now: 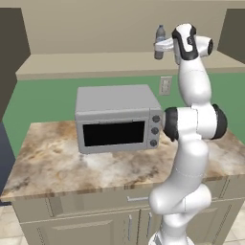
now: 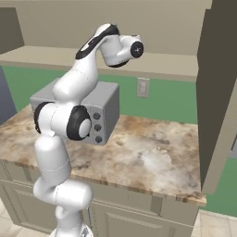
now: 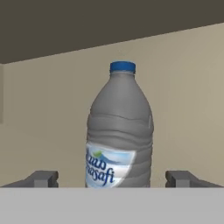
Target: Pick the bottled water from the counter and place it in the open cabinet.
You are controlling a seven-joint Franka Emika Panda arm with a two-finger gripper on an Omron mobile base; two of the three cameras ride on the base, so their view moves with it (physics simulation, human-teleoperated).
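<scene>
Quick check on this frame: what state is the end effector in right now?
End effector: open, fingertips spread wide with gaps either side of the upright bottled water, not gripping it, up inside the open cabinet.

The claw (image 1: 158,48) meets the upright bottled water (image 1: 160,42) above the open cabinet (image 1: 95,64) shelf.

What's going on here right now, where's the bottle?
The arm is raised to the open cabinet, with the bottled water upright at its shelf level. In the hand view the fingers stand wide apart on either side of the bottle, not touching it, so the gripper looks open. The microwave sits on the counter below.
</scene>
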